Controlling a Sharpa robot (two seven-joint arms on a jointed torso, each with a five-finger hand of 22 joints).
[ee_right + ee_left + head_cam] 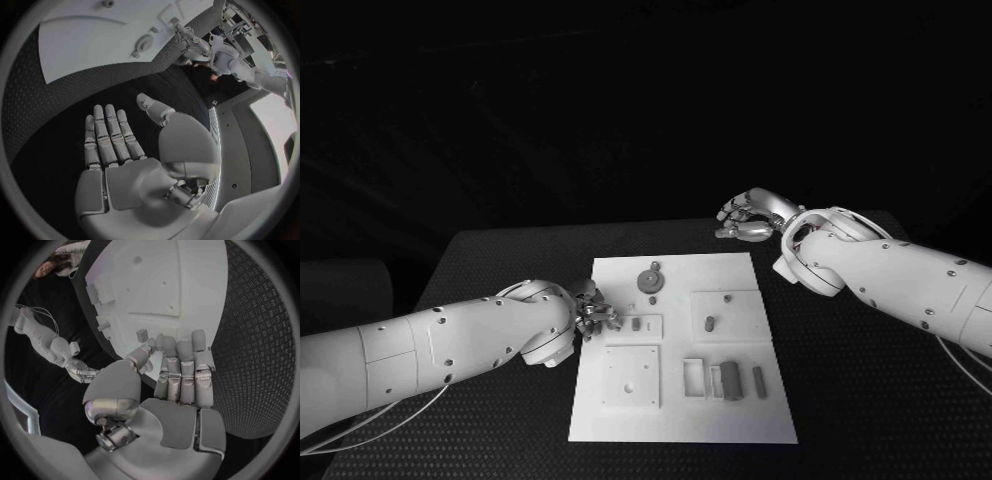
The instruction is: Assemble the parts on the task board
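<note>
The white task board (733, 425) lies in the middle of the black table. On it sit a round grey part (651, 277) near the far edge, a small slotted part (708, 323) at mid left, and grey blocks (728, 380) nearer me. My left hand (594, 309) hovers over the board's left edge with bent fingers (182, 371) and seems to hold something small; a small grey part (142, 334) stands just past its thumb. My right hand (747, 218) hovers beyond the board's far right corner, its palm (134, 182) flat and empty. The right wrist view also shows the board (94, 45) and the round part (145, 44).
A raised square plate (630, 376) with holes sits on the board's near left. Bare black table (848, 400) stretches to the right of the board and behind it. My right arm (906, 280) crosses above the table's right side.
</note>
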